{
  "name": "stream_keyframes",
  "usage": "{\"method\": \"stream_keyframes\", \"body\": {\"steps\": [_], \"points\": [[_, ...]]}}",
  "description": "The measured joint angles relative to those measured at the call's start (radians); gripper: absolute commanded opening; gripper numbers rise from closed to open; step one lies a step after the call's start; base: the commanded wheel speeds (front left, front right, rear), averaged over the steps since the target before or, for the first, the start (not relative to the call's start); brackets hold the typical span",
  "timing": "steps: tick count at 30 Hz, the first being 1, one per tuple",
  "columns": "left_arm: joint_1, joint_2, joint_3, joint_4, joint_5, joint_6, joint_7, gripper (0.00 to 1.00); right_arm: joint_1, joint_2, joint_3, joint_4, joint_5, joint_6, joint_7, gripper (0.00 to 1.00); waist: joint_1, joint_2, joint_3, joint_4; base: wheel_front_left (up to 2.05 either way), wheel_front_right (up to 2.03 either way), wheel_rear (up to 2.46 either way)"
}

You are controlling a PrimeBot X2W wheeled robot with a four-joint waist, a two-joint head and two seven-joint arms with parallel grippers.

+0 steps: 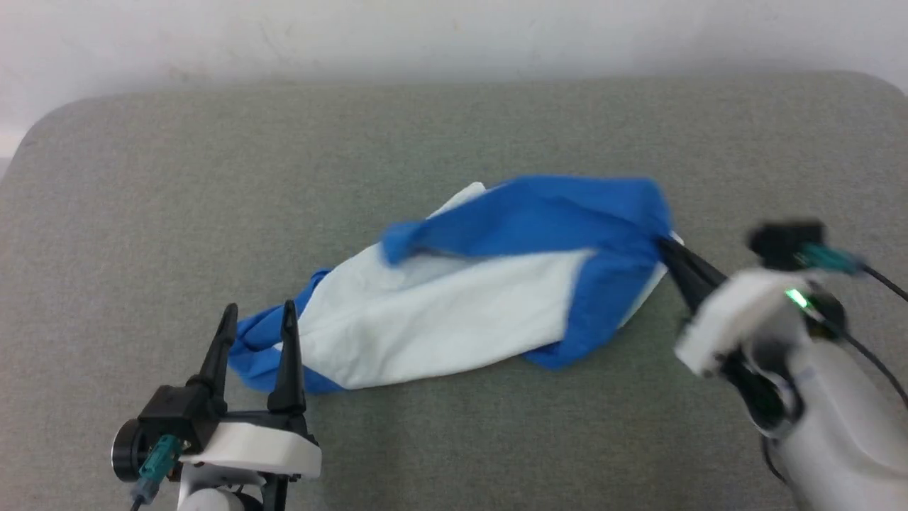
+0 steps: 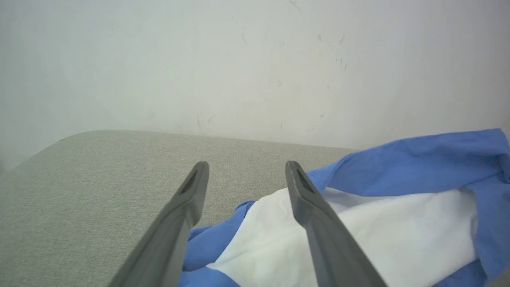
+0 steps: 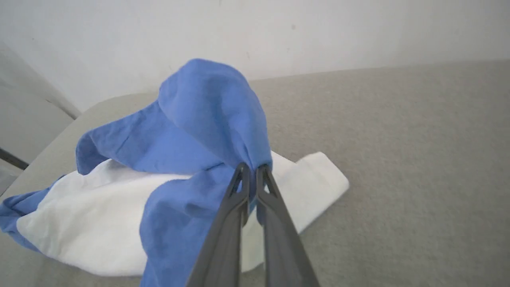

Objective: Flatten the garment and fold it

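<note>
The garment, white cloth with a broad royal-blue band, lies bunched and stretched across the middle of the grey surface. My right gripper is shut on the blue band at the garment's right end and holds that fold lifted; the right wrist view shows the blue cloth pinched between the fingertips of the gripper. My left gripper stands open at the garment's lower-left blue corner, its fingers to either side of that edge. In the left wrist view the open gripper hangs over the garment, nothing between the fingers.
The grey fabric-covered surface has rounded far corners and ends at a pale wall behind. Bare cloth surface stretches to the left, right and front of the garment.
</note>
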Motion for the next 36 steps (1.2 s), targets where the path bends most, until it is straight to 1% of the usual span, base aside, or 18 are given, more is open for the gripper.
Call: {"method": "stream_keyframes", "body": {"steps": [5,6,8,10,11,12,13,16,19,20,22,24,26,29,32,36], "points": [[0.001,-0.001,-0.008,0.006,-0.004,0.001,0.0,1.0,0.177,-0.002,-0.246,0.102,-0.014,0.0,-0.005,0.0,0.0,0.0,-0.004,-0.013,0.0,0.0,0.0],[0.005,-0.001,-0.008,0.006,-0.004,0.002,0.0,1.0,0.243,0.008,-0.325,0.12,-0.034,0.0,-0.005,0.0,-0.0001,0.0,-0.003,-0.017,0.0,0.0,0.0],[0.008,-0.001,-0.005,0.007,-0.004,0.004,0.0,1.0,0.298,0.025,-0.381,0.122,-0.064,0.0,0.002,0.0,-0.0001,0.0,-0.001,-0.024,0.0,0.0,0.0],[0.01,-0.001,-0.001,0.007,-0.004,0.009,0.0,1.0,0.337,0.05,-0.411,0.104,-0.096,0.0,0.016,0.0,-0.0002,0.0,0.002,-0.033,0.0,0.0,0.0],[0.01,-0.001,0.0,0.006,-0.004,0.009,0.0,1.0,0.35,0.064,-0.419,0.082,-0.115,0.0,0.016,0.09,-0.0001,0.0,0.005,-0.037,0.0,0.0,0.0],[0.01,-0.001,-0.001,0.006,-0.004,0.009,0.0,1.0,0.359,0.076,-0.425,0.056,-0.13,0.0,0.016,0.6,-0.0001,0.0,0.007,-0.042,0.0,0.0,0.0],[0.009,-0.002,-0.001,0.007,-0.004,0.009,0.0,1.0,0.365,0.083,-0.427,0.025,-0.144,0.0,0.015,1.0,-0.0001,0.0001,0.009,-0.046,0.0,0.0,0.0],[0.009,-0.002,-0.002,0.007,-0.003,0.009,0.0,1.0,0.369,0.091,-0.441,-0.094,-0.175,0.0,-0.009,1.0,0.0,0.0,0.015,-0.055,0.0,0.0,0.0],[0.008,-0.002,-0.005,0.007,-0.003,0.009,0.0,1.0,0.365,0.09,-0.437,-0.209,-0.202,0.0,0.006,1.0,-0.0001,0.0,0.015,-0.058,0.0,0.0,0.0],[0.008,-0.002,-0.005,0.007,-0.003,0.009,0.0,1.0,0.365,0.09,-0.437,-0.209,-0.202,0.0,0.006,1.0,-0.0001,0.0,0.015,-0.058,0.0,0.0,0.0],[0.008,-0.002,-0.007,0.007,-0.003,0.01,0.0,1.0,0.349,0.085,-0.419,-0.255,-0.218,0.0,0.053,1.0,-0.0001,0.0,0.016,-0.057,0.0,0.0,0.0],[0.005,-0.002,-0.011,0.006,-0.003,0.01,0.0,1.0,0.317,0.066,-0.387,-0.268,-0.226,0.0,0.119,1.0,-0.0001,0.0,0.018,-0.054,0.0,0.0,0.0],[-0.002,-0.002,-0.018,0.004,-0.003,0.01,0.0,1.0,0.269,0.035,-0.345,-0.252,-0.226,0.0,0.202,1.0,-0.0001,0.0,0.023,-0.049,0.0,0.0,0.0],[-0.019,-0.002,-0.031,0.002,-0.004,0.01,0.0,1.0,0.185,-0.027,-0.289,-0.184,-0.21,0.0,0.306,1.0,0.0,0.0001,0.037,-0.037,0.0,0.0,0.0],[-0.043,-0.002,-0.045,-0.002,-0.004,0.01,0.0,1.0,0.102,-0.088,-0.228,-0.111,-0.173,0.0,0.384,1.0,0.0,0.0,0.057,-0.02,0.0,0.0,0.0],[-0.067,-0.002,-0.056,-0.007,-0.014,0.019,0.0,1.0,0.02,-0.14,-0.145,-0.037,-0.122,0.0,0.456,1.0,0.0,0.0,0.089,0.002,0.0,0.0,0.0]]}}
